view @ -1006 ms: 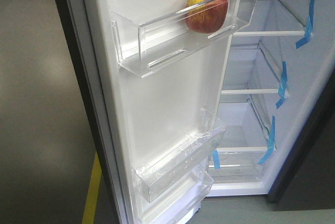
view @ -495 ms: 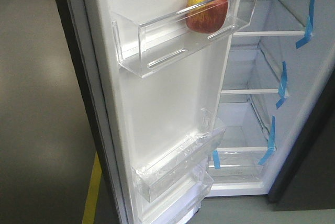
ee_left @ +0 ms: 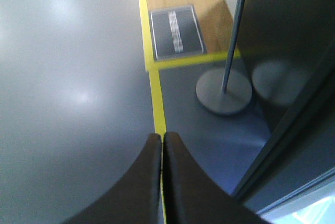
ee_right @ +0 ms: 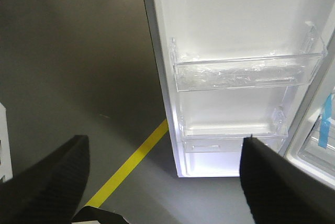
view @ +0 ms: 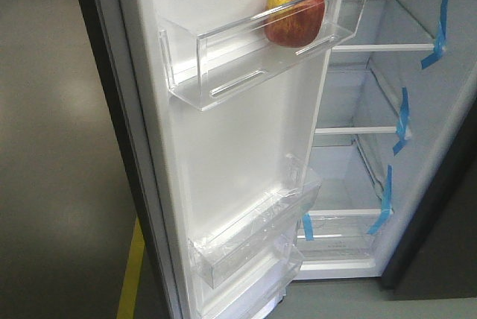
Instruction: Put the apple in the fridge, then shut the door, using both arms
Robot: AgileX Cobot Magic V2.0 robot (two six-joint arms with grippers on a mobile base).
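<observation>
Two pincers are showing, one in each wrist view. The left pincer (ee_left: 161, 143) is pointing down at the grey floor (ee_left: 68, 77) with its fingers (ee_left: 141, 182) lying together, only a hairline seam between them, and it is holding nothing. A yellow line (ee_left: 156, 98) is running from its tip toward 12 o'clock. At 2 o'clock a round stand base (ee_left: 224, 94) is carrying a thin pole, and farther off at 12 o'clock a grey mat (ee_left: 176, 32) is lying flat.

The right pincer (ee_right: 165, 143) is hanging over the floor with its fingers (ee_right: 52, 179) spread wide apart and nothing between them. Beyond it, from 12 to 3 o'clock, the door (ee_right: 230, 20) is standing open with its white lining facing the camera, and two clear lower bins (ee_right: 246, 72) are sitting one above the other.

In the front view the apple (view: 294, 15) is resting in the door's clear upper bin (view: 223, 73), at 1 o'clock, toward the bin's 3 o'clock end. Farthest back, at 3 o'clock, the fridge (view: 436, 110) is showing its white interior, glass shelves (view: 380, 48) and strips of blue tape (view: 440, 21) along its right wall.
</observation>
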